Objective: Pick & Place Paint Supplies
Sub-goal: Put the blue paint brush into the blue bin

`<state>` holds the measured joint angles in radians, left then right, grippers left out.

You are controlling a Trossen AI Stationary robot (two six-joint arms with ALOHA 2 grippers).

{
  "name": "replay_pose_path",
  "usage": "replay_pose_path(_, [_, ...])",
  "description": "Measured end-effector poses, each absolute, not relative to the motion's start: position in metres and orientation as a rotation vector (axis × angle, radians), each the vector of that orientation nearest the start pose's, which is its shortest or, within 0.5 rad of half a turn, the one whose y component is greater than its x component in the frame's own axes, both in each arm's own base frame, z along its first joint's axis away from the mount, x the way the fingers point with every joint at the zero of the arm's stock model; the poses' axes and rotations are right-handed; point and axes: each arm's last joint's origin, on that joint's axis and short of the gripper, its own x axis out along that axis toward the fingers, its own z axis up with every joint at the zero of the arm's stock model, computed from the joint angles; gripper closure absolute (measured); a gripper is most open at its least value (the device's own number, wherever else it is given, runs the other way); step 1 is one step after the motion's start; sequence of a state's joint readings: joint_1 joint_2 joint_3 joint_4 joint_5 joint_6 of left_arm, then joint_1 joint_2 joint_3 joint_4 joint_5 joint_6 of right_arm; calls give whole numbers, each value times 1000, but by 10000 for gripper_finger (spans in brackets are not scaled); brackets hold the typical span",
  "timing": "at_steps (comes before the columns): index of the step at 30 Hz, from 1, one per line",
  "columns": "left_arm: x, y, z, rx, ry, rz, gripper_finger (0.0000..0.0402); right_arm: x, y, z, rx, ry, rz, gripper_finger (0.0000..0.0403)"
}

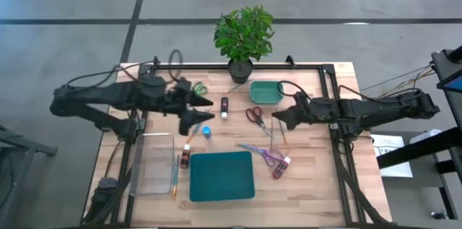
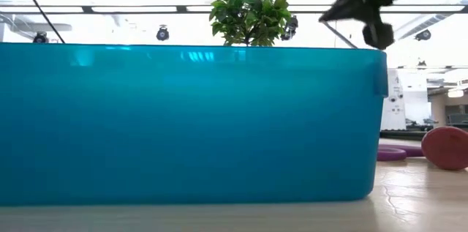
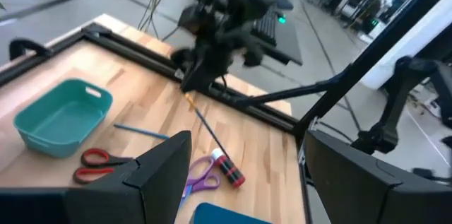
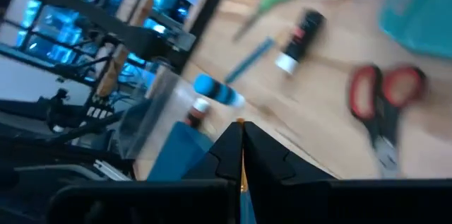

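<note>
Paint supplies lie scattered on the tabletop (image 1: 303, 186): a blue bottle (image 1: 206, 133) and a black bottle (image 1: 224, 107) near the middle, a dark red bottle (image 1: 185, 157) beside the teal bin (image 1: 221, 175). The left hand (image 1: 198, 113) hovers above them, fingers apart and empty. The right hand (image 1: 276, 119), fingers pressed together, pinches a thin brush (image 1: 282, 134) near the red scissors (image 1: 254, 116).
</note>
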<state>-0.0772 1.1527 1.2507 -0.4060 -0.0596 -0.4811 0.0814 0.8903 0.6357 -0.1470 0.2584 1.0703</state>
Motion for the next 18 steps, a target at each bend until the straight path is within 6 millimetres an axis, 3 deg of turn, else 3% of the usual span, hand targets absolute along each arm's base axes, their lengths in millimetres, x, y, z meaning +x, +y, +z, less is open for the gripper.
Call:
replay_pose_path(10, [295,-23,376,-512,284,10,119,238,17,337,748,183,-284,395])
replay_pose_path(18, [304,-27,373,-513,266,-13,119,280,26,381,635,142,-227,395])
